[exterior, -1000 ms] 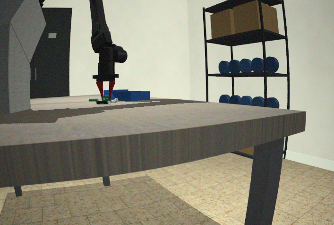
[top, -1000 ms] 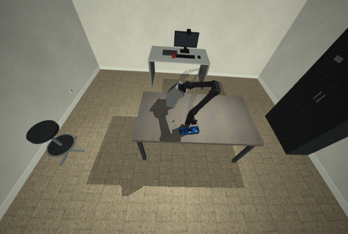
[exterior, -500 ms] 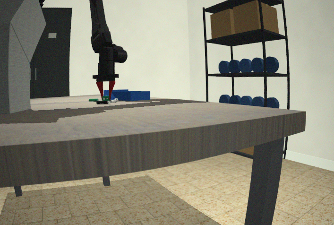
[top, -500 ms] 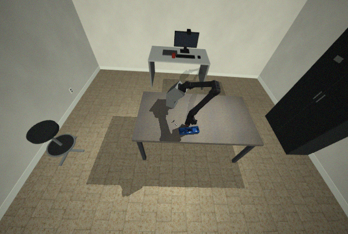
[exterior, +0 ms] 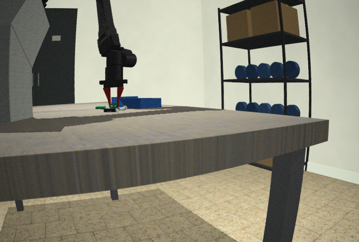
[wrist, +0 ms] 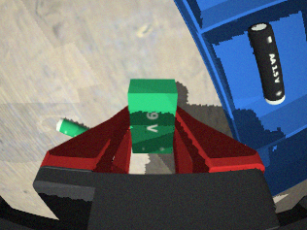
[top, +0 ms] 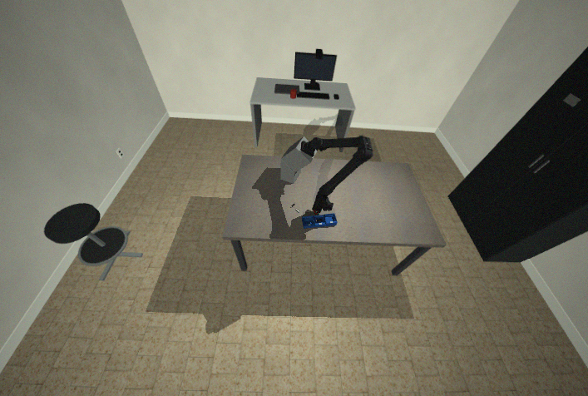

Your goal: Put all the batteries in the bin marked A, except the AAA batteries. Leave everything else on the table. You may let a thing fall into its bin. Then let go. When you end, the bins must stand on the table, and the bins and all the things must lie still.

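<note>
My gripper [top: 317,212] [exterior: 113,104] [wrist: 152,113] has red fingers and is shut on a green 9V block battery [wrist: 153,109] [exterior: 113,106], low at the table top [top: 373,210] [exterior: 185,128], just beside the blue bin [top: 334,222] [exterior: 145,102] [wrist: 213,0]. A black cylindrical battery [wrist: 266,60] lies in one of the bin's compartments. A green cylindrical battery [wrist: 70,127] [exterior: 100,107] lies on the table to the left of the fingers. A black battery [exterior: 109,110] and a whitish small cylinder [exterior: 122,108] lie close by on the table.
Two small loose items [top: 293,205] [top: 297,212] lie left of the bin. The arm's grey base block [top: 294,163] [exterior: 8,57] stands at the table's back edge. The bin sits near the front edge of the table.
</note>
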{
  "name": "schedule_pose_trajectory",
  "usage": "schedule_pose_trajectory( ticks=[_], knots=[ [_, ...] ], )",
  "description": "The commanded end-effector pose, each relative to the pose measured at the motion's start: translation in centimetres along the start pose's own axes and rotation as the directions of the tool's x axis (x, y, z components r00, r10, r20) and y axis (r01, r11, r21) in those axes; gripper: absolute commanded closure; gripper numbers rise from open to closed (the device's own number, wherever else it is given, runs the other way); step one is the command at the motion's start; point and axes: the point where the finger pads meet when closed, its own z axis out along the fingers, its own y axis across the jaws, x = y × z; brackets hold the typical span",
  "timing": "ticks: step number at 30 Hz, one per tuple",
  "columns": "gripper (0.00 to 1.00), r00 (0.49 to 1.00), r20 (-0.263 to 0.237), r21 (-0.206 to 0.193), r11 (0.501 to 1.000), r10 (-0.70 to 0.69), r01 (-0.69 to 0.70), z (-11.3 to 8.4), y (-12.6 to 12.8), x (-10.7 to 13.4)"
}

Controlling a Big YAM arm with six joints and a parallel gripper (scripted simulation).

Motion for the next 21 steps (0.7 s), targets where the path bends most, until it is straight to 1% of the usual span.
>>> schedule_pose_trajectory(
  ticks=[1,10,12,13,15,18,21],
  knots=[
    [0.78,1.0,0.003,0.011,1.0,0.006,-0.006,-2.0,-0.4,0.3],
    [0.78,1.0,0.005,0.013,1.0,0.004,-0.004,-4.9,-0.4,0.2],
    [0.78,1.0,0.005,0.013,1.0,0.004,-0.004,-4.9,-0.4,0.2],
    [0.78,1.0,0.005,0.003,1.0,-0.009,0.009,-4.9,0.2,-0.2],
    [0.78,1.0,0.005,0.014,1.0,0.004,-0.004,-5.9,-0.4,0.1],
    [0.78,1.0,0.006,0.015,1.0,0.003,-0.003,-6.9,-0.5,0.1],
    [0.78,1.0,0.003,0.011,1.0,0.003,-0.003,-6.8,-0.3,0.2]
  ],
)
